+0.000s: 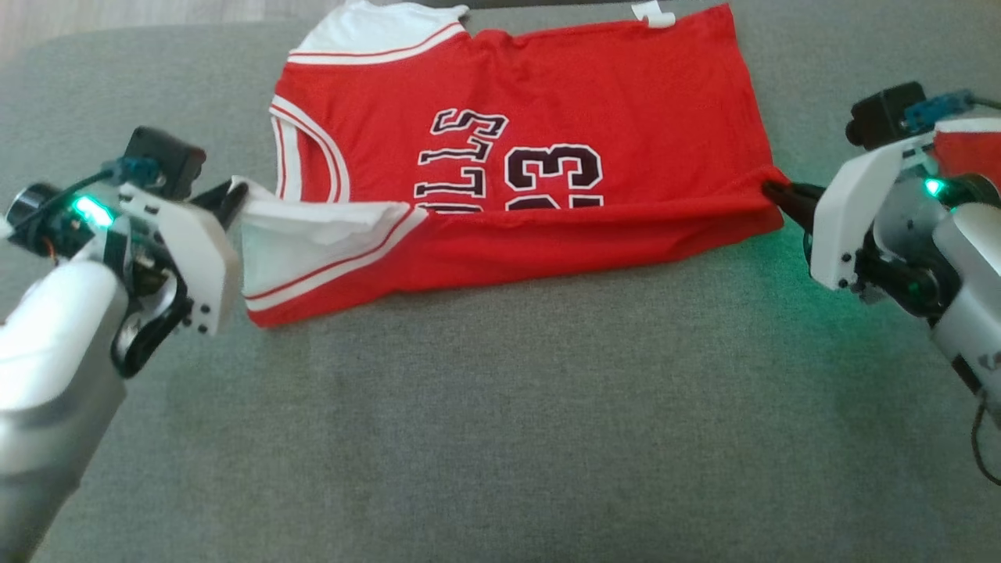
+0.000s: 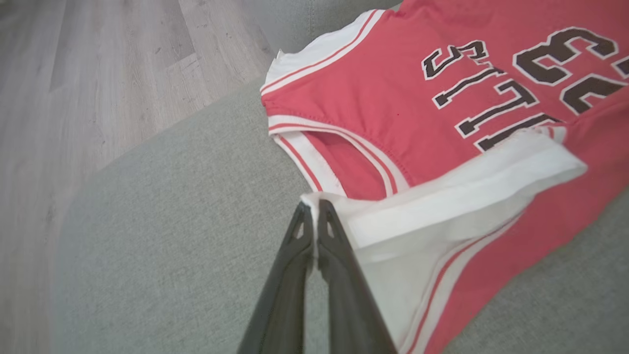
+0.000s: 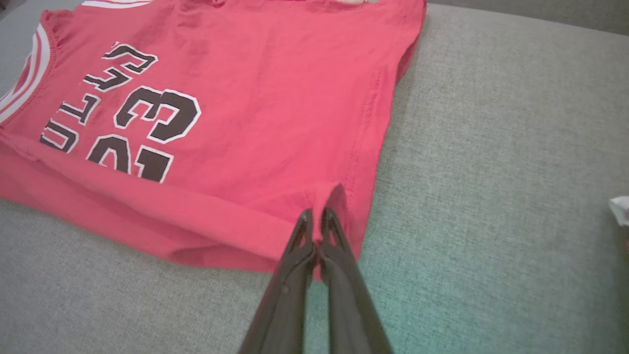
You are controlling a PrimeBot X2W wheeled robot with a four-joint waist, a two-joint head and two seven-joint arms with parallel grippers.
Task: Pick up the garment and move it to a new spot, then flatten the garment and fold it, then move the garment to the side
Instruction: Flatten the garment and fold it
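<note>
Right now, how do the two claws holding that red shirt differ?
The left gripper pinches white, stripe-trimmed cloth at the shoulder end of the jersey; the right gripper pinches a plain red corner at its hem end. In the head view the left gripper points rightward, the right gripper leftward. Both are shut on its near, folded-over edge.

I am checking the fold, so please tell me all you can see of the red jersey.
The red jersey is thin knit-looking cloth with white, red-striped trim along its openings, dark white-edged letters and 23. It lies spread on the grey cushion, its near edge folded over the print. The left gripper pinches a white corner, the right gripper a red hem corner.
</note>
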